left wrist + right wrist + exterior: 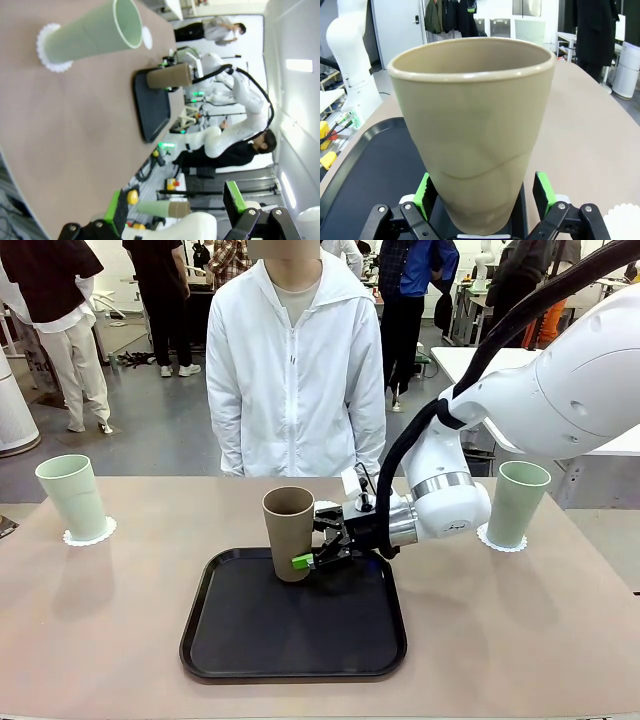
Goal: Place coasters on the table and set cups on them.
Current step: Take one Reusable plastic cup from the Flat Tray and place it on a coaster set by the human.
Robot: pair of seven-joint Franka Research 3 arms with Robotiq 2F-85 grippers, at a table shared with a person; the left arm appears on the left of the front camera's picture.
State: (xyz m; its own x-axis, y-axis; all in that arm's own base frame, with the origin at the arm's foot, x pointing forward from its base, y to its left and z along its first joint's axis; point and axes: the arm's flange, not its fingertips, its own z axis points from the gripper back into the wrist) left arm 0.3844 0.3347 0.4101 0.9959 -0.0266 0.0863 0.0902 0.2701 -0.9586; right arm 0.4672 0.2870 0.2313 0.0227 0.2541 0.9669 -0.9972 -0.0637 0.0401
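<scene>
The brown cup looks smooth and slightly glossy. The black tray shines a little. The table is dull.

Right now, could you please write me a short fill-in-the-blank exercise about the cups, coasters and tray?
1. The brown cup stands on the black ____.
2. The number of green cups on coasters is ____.
3. The right gripper has its jaws ____ around the brown cup.
4. The free coaster lies on the ____.

Missing words: tray; two; open; table

Two cups are pale mint green; the third cup is slightly glossy brown. The coasters are white with scalloped edges. The tray is black; the table is beige-tan.
</scene>
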